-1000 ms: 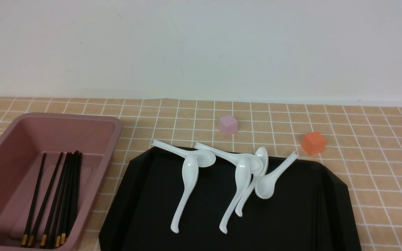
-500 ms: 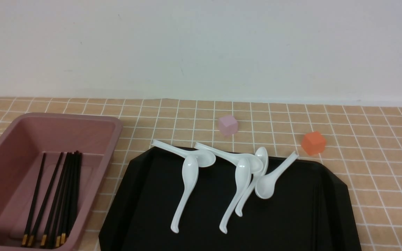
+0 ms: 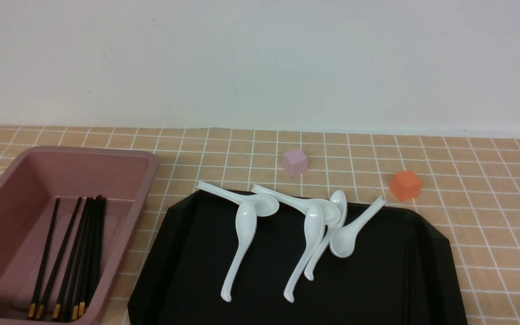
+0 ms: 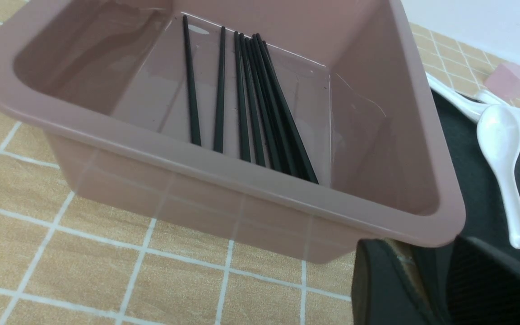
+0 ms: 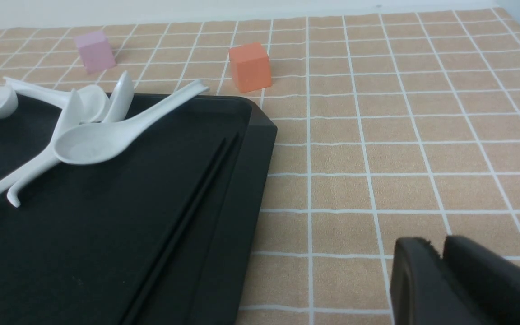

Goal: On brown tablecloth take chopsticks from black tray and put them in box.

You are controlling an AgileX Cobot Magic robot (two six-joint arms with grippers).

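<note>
**Two sticks left on the tray**

Front view: the dusty-pink plastic box left of the glossy black tray holds a bundle of thin black chopsticks; white spoons lie across the tray.

Left wrist view: left gripper hangs just outside the box, jaws spread, empty.

Right wrist view: two remaining chopsticks hug the tray's rim. Right gripper sits beside it over the brown tablecloth, fingers nearly together, holding nothing. Best to open, then pinch mid-length, clear of the rim.

Even, bright light; soft shadows.
</note>
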